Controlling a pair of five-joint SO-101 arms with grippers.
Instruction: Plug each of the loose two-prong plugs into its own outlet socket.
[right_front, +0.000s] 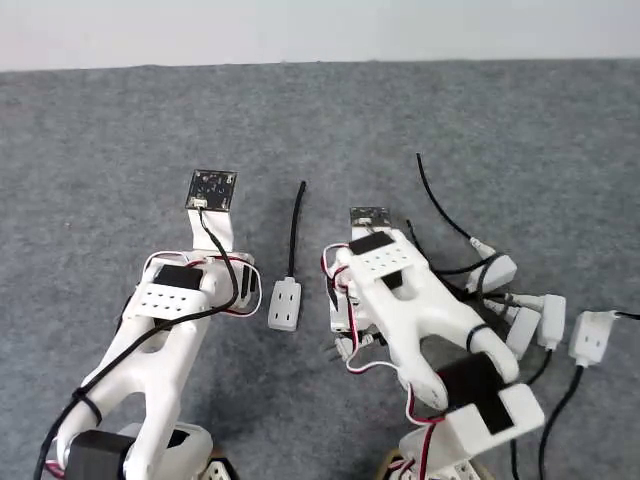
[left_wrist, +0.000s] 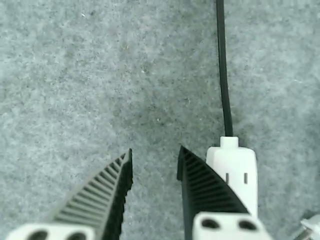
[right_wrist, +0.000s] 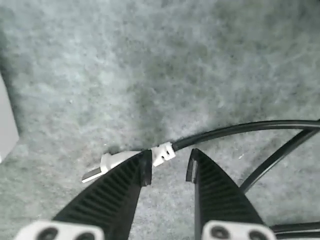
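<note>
Left gripper (left_wrist: 155, 156): jaws spread, nothing between them, low over grey carpet (left_wrist: 100, 75), just beside outlet socket (left_wrist: 232, 167). Socket white, flat on carpet, slots facing up, black cord (left_wrist: 221, 65) running straight off its far end.

Right gripper (right_wrist: 169, 161): jaws spread, not pinching; white two-prong plug (right_wrist: 111, 161) lies on carpet at fingertips, neck in gap, on socket's other side from left gripper.

Heap of white plugs and sockets (right_front: 530, 315) with tangled black leads, beyond right arm, well apart from socket.

Parted gripper (right_wrist: 168, 164) over white plug (right_wrist: 111, 161), black cord (right_wrist: 235, 129)
</note>
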